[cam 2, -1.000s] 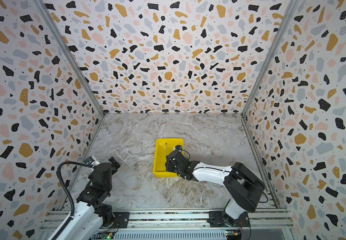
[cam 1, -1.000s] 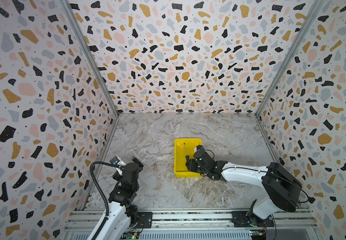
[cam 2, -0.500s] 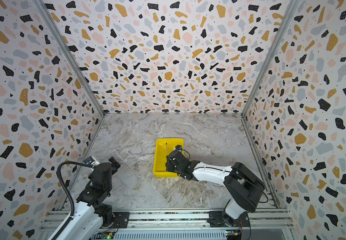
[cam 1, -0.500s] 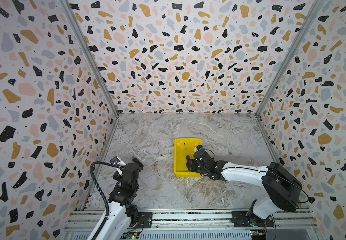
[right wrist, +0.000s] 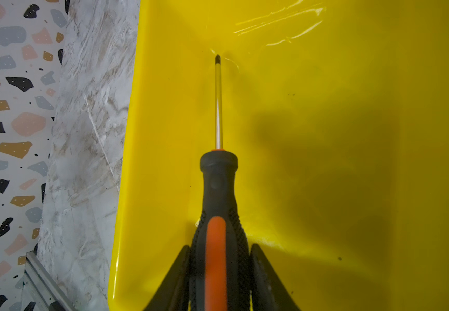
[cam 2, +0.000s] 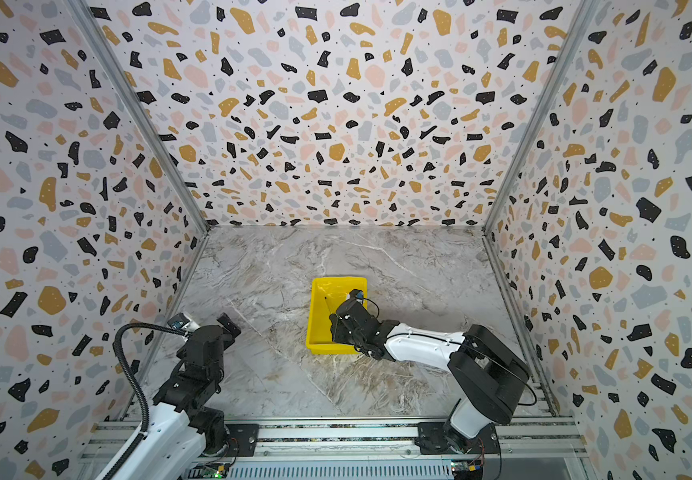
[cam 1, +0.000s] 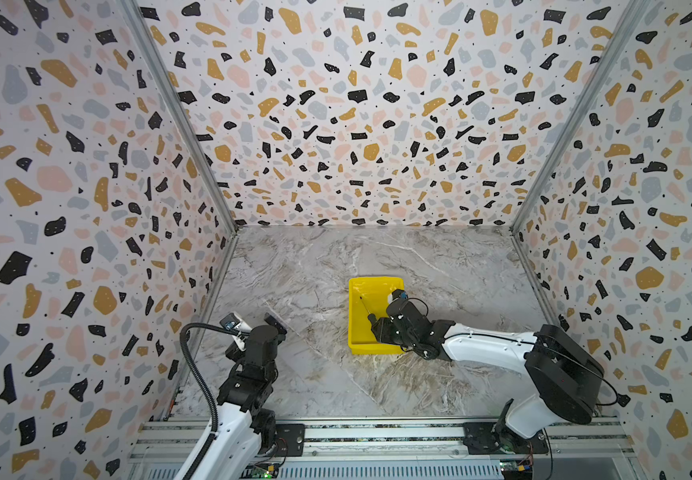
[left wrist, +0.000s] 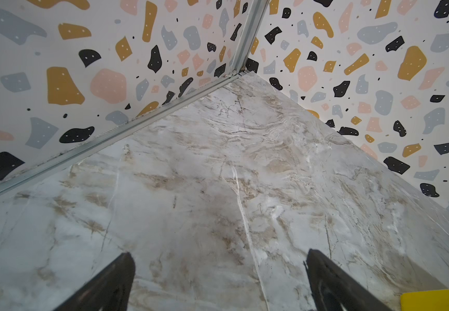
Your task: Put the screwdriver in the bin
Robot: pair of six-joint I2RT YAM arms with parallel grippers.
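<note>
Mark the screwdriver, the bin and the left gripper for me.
screwdriver (right wrist: 219, 188), right wrist view, on the black handle neck.
bin (cam 1: 360, 334), in a top view, bare inside floor by its left wall.
left gripper (left wrist: 219, 253), left wrist view, midway between the open jaws' tips.

Black-orange screwdriver (right wrist: 218, 188) inside yellow bin (right wrist: 352, 80)

Bright, even light; in both top views the walls (cam 1: 66, 166) bow toward the edges. In the right wrist view the bin (right wrist: 325, 80) glares at 1 o'clock, lies shadowed toward 4, and the screwdriver (right wrist: 218, 188) blurs at 6 o'clock.
</note>
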